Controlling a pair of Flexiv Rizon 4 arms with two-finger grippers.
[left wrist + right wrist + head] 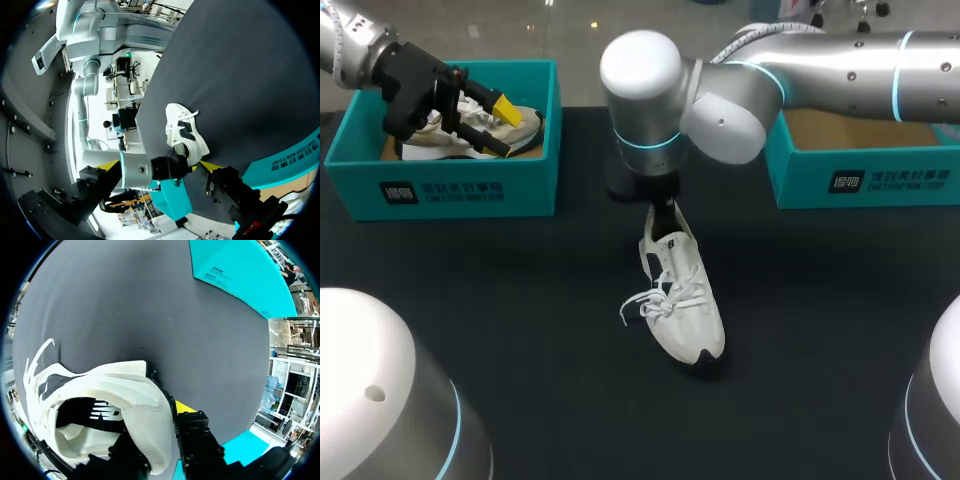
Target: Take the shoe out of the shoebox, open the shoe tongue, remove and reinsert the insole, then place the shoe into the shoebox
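A white shoe (682,300) lies on the black table, toe toward me, laces loose. My right gripper (663,208) is at its heel. In the right wrist view the heel collar (145,410) sits between the fingers of the right gripper (155,427), one finger (192,432) outside and the other inside the shoe, shut on it. My left gripper (490,120) hangs open over the left teal shoebox (470,185), above a second shoe (470,143) lying inside. In the left wrist view the left gripper (159,166) has its tips wide apart, the white shoe (187,135) far ahead of it.
A second teal shoebox (860,175) stands at the back right, its cardboard floor showing; the right wrist view shows it at the bottom right. The black tabletop (520,300) stretches around the shoe. The arm bases fill the near corners.
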